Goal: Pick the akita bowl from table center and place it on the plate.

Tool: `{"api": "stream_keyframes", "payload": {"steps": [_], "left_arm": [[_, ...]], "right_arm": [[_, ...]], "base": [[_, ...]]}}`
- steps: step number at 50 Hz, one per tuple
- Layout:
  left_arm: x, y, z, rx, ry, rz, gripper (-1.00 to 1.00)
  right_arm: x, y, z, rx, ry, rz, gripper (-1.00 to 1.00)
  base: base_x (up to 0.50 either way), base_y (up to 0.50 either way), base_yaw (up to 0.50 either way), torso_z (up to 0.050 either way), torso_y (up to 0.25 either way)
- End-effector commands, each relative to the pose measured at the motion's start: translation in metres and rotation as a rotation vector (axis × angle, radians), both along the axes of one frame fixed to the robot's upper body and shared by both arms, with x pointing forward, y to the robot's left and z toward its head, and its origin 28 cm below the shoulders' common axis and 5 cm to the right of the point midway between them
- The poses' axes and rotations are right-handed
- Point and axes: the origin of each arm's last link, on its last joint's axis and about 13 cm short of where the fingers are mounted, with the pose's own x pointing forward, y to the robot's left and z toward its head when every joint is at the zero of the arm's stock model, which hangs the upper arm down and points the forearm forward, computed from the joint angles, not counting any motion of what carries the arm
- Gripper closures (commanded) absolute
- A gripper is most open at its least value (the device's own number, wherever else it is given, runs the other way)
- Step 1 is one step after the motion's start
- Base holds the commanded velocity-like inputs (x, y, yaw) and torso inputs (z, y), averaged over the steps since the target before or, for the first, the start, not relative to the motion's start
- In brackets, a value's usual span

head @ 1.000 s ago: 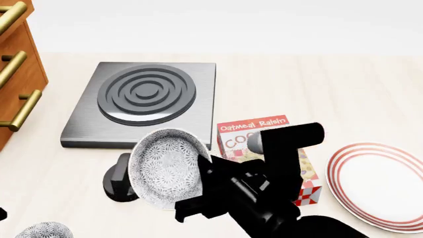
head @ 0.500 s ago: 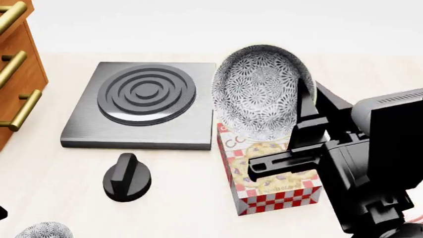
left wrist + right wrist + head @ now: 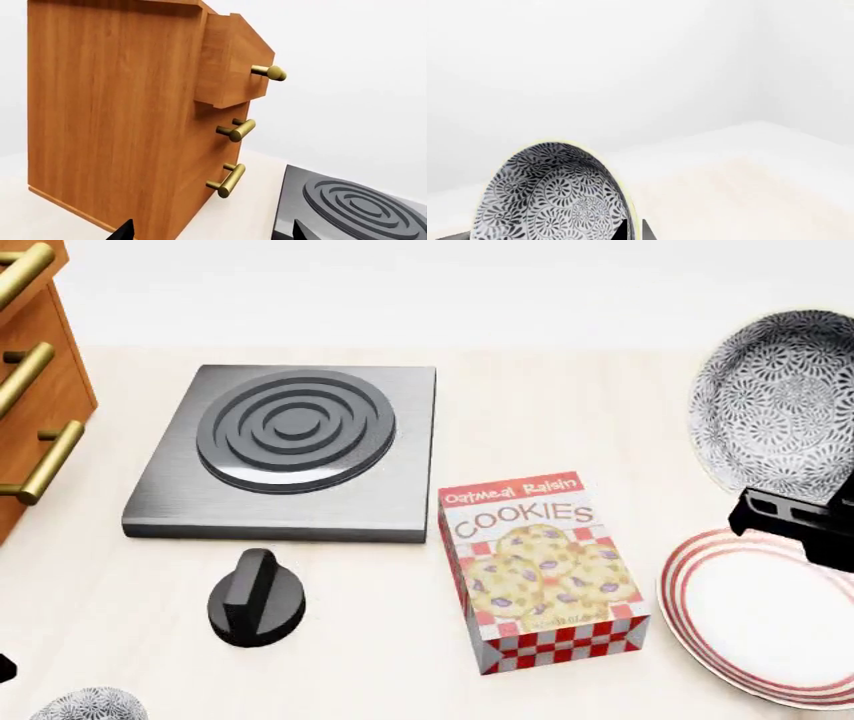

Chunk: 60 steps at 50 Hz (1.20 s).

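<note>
Clearly the right tool [image 3: 798, 525] clasped the tilted akita bowl [image 3: 781, 415] just beyond the plate [image 3: 767, 625], at the table's right edge; the left tool's state was unclear

A grey burner slab [image 3: 287, 448] lies on the pale tabletop [image 3: 561, 400], a black knob [image 3: 256, 598] near it, a cookie box [image 3: 545, 568] beside it, a wooden drawer cabinet [image 3: 127, 115] with 3 brass handles.
</note>
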Motion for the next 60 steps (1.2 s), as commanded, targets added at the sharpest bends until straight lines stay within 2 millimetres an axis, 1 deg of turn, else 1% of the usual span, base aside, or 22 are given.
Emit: {"api": "stream_keyframes", "payload": {"steps": [1,2,5,6,9,25,26,27,28,29,30,33,36,40,41,43,50,55,60], "left_arm": [[0.000,0.000,0.000,0.000,0.000,0.001,-1.00],[0.000,0.000,0.000,0.000,0.000,0.000,-1.00],[0.001,-0.001,0.000,0.000,0.000,-0.003,-1.00],[0.001,-0.001,-0.001,0.000,0.001,-0.004,-1.00],[0.001,-0.001,-0.001,0.000,0.001,-0.004,-1.00],[0.001,0.000,-0.001,-0.001,0.000,-0.004,-1.00],[0.001,-0.001,-0.001,-0.001,0.001,-0.003,-1.00],[0.001,-0.001,-0.001,0.000,0.001,-0.002,-1.00],[0.002,-0.002,-0.001,0.005,0.000,0.000,-1.00],[0.002,-0.002,-0.001,0.007,-0.001,-0.002,-1.00],[0.002,-0.003,0.000,0.005,-0.004,-0.006,-1.00],[0.003,-0.003,0.000,0.006,-0.005,-0.009,-1.00],[0.004,-0.002,-0.001,0.005,0.000,-0.003,-1.00],[0.004,-0.001,0.000,0.002,-0.003,0.002,-1.00],[0.004,-0.001,0.000,0.001,-0.003,0.002,-1.00],[0.004,-0.001,-0.001,0.002,-0.001,0.003,-1.00],[0.003,-0.002,0.000,-0.001,-0.005,0.002,-1.00],[0.003,-0.002,0.000,-0.001,-0.007,-0.001,-1.00],[0.004,-0.002,-0.001,-0.004,-0.007,-0.001,-1.00]], "right_arm": [[-0.004,-0.016,-0.001,0.134,0.089,-0.048,1.00],[-0.004,-0.016,-0.002,0.157,0.105,-0.048,1.00],[-0.003,-0.016,-0.007,0.150,0.149,-0.034,1.00],[-0.002,-0.015,-0.008,0.176,0.174,-0.017,1.00],[-0.001,-0.015,-0.008,0.180,0.248,-0.013,1.00],[-0.001,-0.015,-0.008,0.180,0.252,-0.015,1.00],[0.004,-0.021,-0.009,0.347,0.335,0.011,1.00],[0.004,-0.020,-0.006,0.420,0.356,0.072,1.00],[0.010,-0.026,-0.006,0.534,0.438,0.046,1.00],[0.013,-0.029,-0.006,0.600,0.459,0.039,1.00],[0.018,-0.033,-0.005,0.702,0.489,0.078,1.00],[0.025,-0.038,-0.002,0.750,0.481,0.067,1.00],[0.035,-0.045,0.004,0.841,0.515,0.053,1.00],[0.039,-0.047,0.005,0.915,0.588,0.008,1.00],[0.039,-0.048,0.006,0.910,0.596,-0.017,1.00],[0.039,-0.050,0.006,0.964,0.630,-0.020,1.00],[0.040,-0.053,0.015,0.942,0.670,-0.070,1.00],[0.045,-0.053,0.021,0.890,0.715,-0.127,1.00],[0.050,-0.053,0.031,0.824,0.705,-0.181,1.00]], "base": [[0.00,0.00,0.00,0.000,0.000],[0.00,0.00,0.00,0.000,0.000],[0.00,0.00,0.00,0.000,0.000],[0.00,0.00,0.00,0.000,0.000],[0.00,0.00,0.00,0.000,0.003],[0.00,0.00,0.00,0.000,0.000],[0.00,0.00,0.00,0.000,0.000],[0.00,0.00,0.00,0.000,0.000],[0.00,0.00,0.00,0.000,0.000],[0.00,0.00,0.00,0.000,0.000],[0.00,0.00,0.00,0.000,0.000],[0.00,0.00,0.00,0.000,0.003],[0.00,0.00,0.00,0.000,0.000],[0.00,0.00,0.00,0.000,0.000],[0.00,0.00,0.00,0.000,0.000],[0.00,0.00,0.00,0.000,0.000],[0.00,0.00,0.00,0.000,0.000],[0.00,0.00,0.00,0.000,0.002],[0.00,0.00,0.00,0.000,0.000]]}}
